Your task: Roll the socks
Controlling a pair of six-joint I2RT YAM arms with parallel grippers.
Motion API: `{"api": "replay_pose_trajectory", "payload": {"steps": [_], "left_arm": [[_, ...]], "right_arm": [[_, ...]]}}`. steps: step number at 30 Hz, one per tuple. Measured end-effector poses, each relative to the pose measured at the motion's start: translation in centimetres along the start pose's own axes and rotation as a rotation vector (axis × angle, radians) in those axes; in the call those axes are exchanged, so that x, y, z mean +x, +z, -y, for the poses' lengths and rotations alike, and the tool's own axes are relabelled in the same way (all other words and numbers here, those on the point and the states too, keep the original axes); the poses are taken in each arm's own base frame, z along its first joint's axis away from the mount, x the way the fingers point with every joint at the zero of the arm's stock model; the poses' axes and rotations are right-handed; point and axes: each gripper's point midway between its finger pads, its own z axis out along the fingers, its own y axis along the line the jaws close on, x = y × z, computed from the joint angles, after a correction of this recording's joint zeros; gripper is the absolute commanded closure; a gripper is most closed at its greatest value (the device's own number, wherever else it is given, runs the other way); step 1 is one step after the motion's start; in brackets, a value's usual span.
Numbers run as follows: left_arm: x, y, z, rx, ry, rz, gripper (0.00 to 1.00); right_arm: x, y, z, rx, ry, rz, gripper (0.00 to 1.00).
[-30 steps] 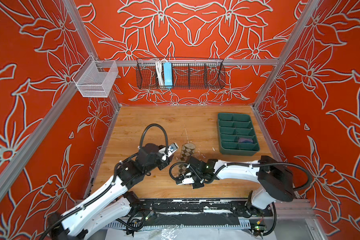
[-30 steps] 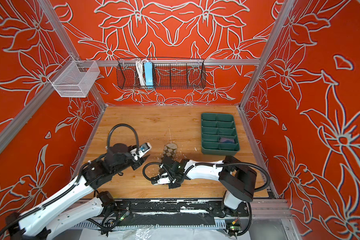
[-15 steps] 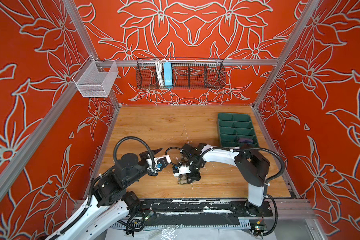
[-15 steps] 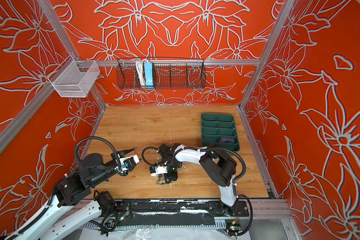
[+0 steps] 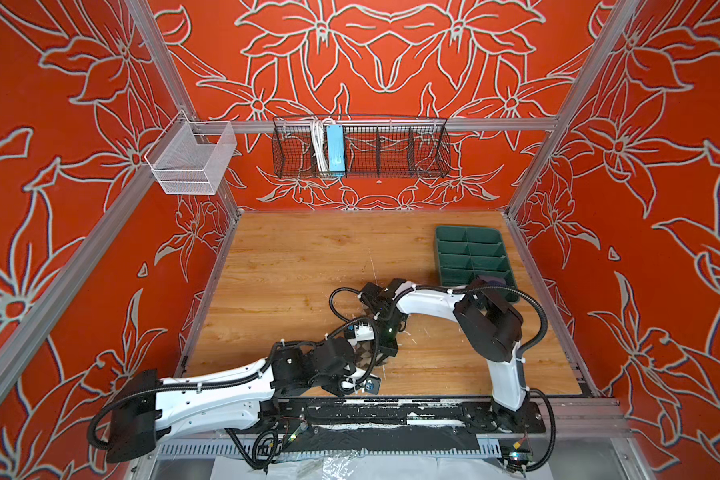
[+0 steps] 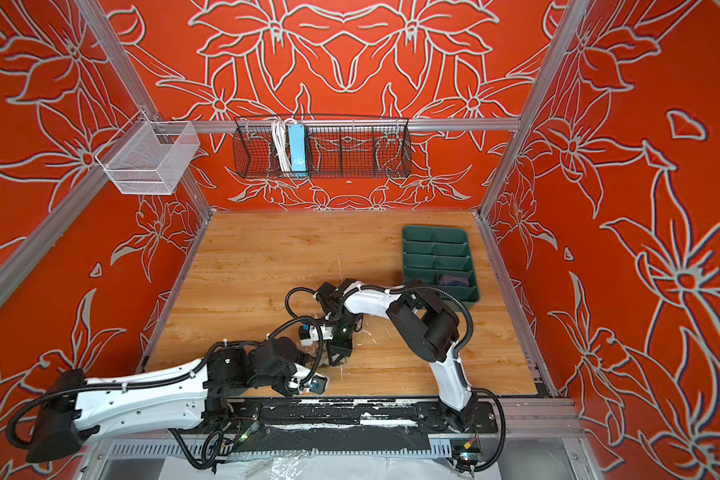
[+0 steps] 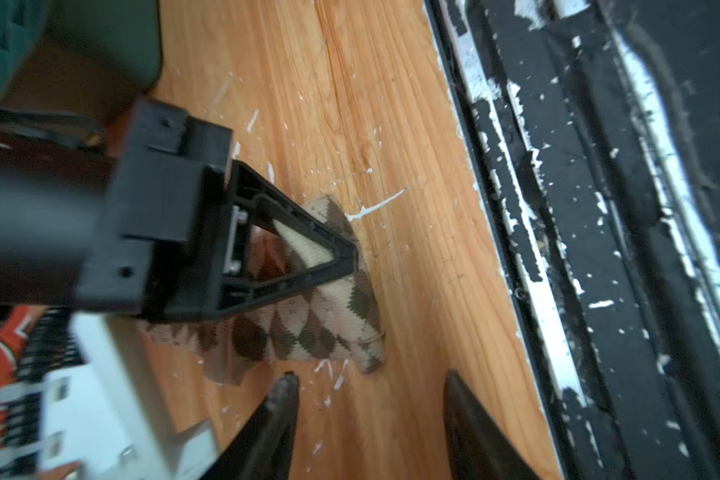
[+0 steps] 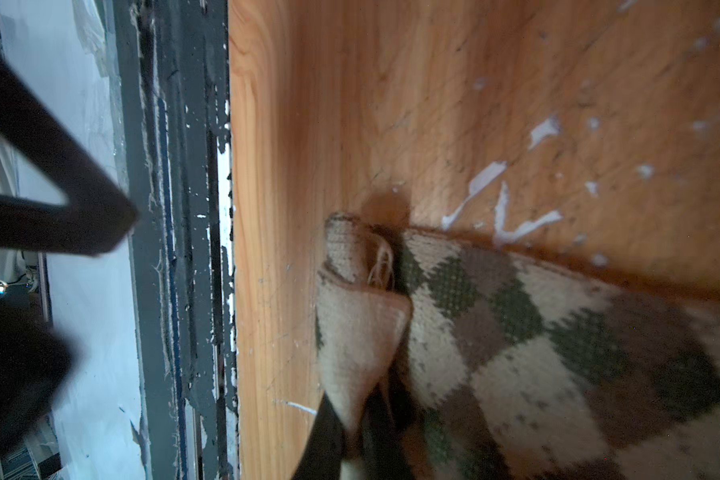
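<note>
A beige argyle sock (image 7: 304, 332) lies loosely bunched on the wooden table (image 5: 300, 266) near its front edge, seen in a top view (image 5: 364, 352). My right gripper (image 8: 352, 432) is shut on a folded beige edge of this sock (image 8: 516, 332); the left wrist view shows it (image 7: 341, 253) pressed down onto the fabric. My left gripper (image 7: 371, 376) is open with nothing between its fingers, its tips just short of the sock. It sits low beside the sock (image 5: 360, 369). A purple sock (image 6: 454, 279) lies in the green tray (image 6: 433, 229).
The green compartment tray (image 5: 466, 228) stands at the table's right. A black rail with chipped white paint (image 5: 391, 409) runs along the front edge, close to both grippers. A black wire basket (image 5: 391, 145) and a white mesh basket (image 5: 192, 166) hang on the walls.
My left arm has swung down and forward, bringing its gripper low beside the sock near the front edge. The right gripper has stayed shut on the sock while its elbow shifted left.
</note>
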Motion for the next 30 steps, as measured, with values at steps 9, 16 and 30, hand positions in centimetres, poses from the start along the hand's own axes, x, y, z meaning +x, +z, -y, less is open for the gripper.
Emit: {"api": "replay_pose_trajectory", "payload": {"steps": [9, 16, 30], "left_arm": [[1.6, 4.8, -0.8, -0.047, -0.128, -0.119, 0.54], [1.9, 6.4, -1.6, -0.08, -0.16, -0.17, 0.85], [1.3, 7.5, -3.0, -0.095, -0.155, -0.23, 1.0]], "right_arm": [[0.0, 0.0, 0.0, 0.001, -0.002, 0.002, 1.0], [0.1, -0.3, 0.1, 0.031, -0.022, 0.027, 1.0], [2.2, -4.3, 1.2, 0.283, -0.048, 0.132, 0.67]]}}
